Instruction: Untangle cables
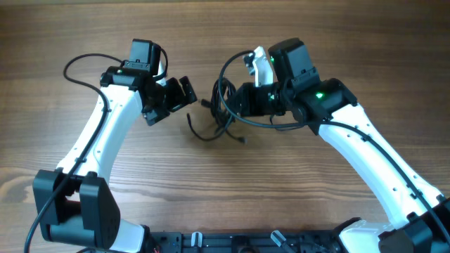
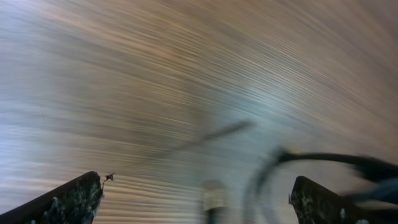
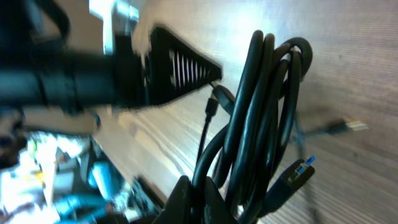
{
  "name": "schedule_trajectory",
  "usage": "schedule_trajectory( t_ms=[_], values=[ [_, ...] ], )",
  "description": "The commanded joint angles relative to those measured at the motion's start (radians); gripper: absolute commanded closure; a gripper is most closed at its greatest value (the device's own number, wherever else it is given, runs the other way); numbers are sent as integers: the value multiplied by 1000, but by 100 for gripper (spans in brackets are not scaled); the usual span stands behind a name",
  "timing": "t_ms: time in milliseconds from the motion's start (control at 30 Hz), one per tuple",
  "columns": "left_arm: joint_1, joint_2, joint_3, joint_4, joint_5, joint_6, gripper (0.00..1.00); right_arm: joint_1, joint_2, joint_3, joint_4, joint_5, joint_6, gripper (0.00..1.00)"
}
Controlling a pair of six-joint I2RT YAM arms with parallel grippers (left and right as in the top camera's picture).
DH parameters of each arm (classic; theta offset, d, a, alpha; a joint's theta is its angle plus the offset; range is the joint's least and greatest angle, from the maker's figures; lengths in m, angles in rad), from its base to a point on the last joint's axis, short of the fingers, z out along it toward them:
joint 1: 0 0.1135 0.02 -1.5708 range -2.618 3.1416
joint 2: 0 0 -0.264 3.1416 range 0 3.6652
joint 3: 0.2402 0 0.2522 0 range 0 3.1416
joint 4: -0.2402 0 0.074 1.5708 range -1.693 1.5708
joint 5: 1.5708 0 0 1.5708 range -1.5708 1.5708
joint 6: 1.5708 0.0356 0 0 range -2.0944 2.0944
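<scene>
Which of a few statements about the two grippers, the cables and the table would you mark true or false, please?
1. The right gripper is shut on a bundle of cables. True.
2. The left gripper is clamped on a cable. False: its jaws stand wide open and hold nothing.
3. One plug on the bundle has a blue tip. True.
4. The table is plain white. False: it shows brown wood grain.

Bright even light, left wrist view heavily motion-blurred
</scene>
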Motion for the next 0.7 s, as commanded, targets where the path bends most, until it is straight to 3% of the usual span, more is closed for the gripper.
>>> schedule_trajectory(
  t_ms=[0, 67, 200, 300, 367, 433, 533, 667],
  values=[
    [15, 11, -6, 27, 140, 47, 0, -1, -29, 21, -91, 133, -51, 96],
    [34, 11, -6, 22, 130, -33, 0, 0, -29, 21, -182, 346, 150, 96],
    [41, 11, -6, 27, 260, 42, 0, 0, -29, 21, -96, -34, -128, 96],
    [41, 11, -6, 28, 388, 203, 0, 0, -27, 21, -67, 62, -2, 96],
    [41, 11, -6, 22, 394, 261, 0, 3, -26, 19, -27, -120, -68, 96],
    [41, 11, -6, 19, 394, 284, 0, 10, -26, 17, 18, -251, -179, 96],
    [41, 11, -6, 22, 394, 284, 0, 10, -26, 13, 17, -118, -47, 96],
    [29, 11, -6, 14, 395, 337, 0, 10, -24, 11, 27, -146, -58, 96]
  ],
)
